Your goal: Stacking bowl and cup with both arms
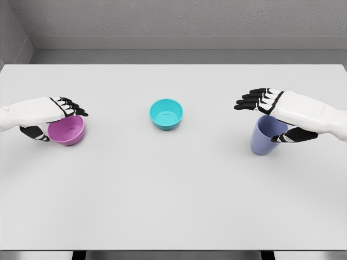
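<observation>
A magenta bowl [69, 132] stands at the table's left, and my left hand [63, 124] hovers at it. Its fingers reach straight out over the bowl's right rim, with the thumb down at the bowl's left side. A periwinkle cup [264, 139] stands upright at the right. My right hand [258, 121] covers its top: fingers stretched out flat past the rim, thumb low against the cup's right side. Neither hand's fingers are curled around anything. A teal bowl [166, 114] sits alone at the table's middle, upright and empty.
The white table [173, 189] spans the whole view, its front edge near the bottom of the picture. A grey wall runs behind the far edge.
</observation>
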Robot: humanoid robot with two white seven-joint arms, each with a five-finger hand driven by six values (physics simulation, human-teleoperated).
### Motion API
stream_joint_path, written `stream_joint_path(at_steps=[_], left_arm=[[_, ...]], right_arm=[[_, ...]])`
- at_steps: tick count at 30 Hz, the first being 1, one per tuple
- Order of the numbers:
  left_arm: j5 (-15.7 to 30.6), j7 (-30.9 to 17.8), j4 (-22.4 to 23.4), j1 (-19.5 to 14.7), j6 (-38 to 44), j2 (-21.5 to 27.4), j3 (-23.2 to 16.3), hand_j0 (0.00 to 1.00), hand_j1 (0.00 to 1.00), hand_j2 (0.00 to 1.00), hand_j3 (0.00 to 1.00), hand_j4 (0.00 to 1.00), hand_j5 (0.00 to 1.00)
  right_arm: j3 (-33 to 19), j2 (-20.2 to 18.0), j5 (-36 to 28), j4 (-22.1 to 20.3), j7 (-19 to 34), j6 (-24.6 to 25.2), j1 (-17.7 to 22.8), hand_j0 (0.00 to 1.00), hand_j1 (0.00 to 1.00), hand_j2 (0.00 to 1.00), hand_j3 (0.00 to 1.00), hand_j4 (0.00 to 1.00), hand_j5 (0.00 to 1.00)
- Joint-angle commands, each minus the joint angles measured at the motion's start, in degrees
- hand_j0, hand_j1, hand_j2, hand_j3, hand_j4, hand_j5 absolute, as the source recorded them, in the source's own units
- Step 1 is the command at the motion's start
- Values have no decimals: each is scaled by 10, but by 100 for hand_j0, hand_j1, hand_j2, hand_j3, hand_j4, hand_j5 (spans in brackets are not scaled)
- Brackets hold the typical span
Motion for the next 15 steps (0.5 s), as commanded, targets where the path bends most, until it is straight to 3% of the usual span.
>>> stream_joint_path(at_steps=[1,15], left_arm=[[2,0,0,0,1,0,-1,100,100,100,100,100,100],[-3,0,1,1,1,-4,-8,100,100,100,100,100,100]], right_arm=[[0,-1,-4,0,0,2,0,100,100,100,100,100,100],[-1,-1,-4,0,0,2,0,100,100,100,100,100,100]])
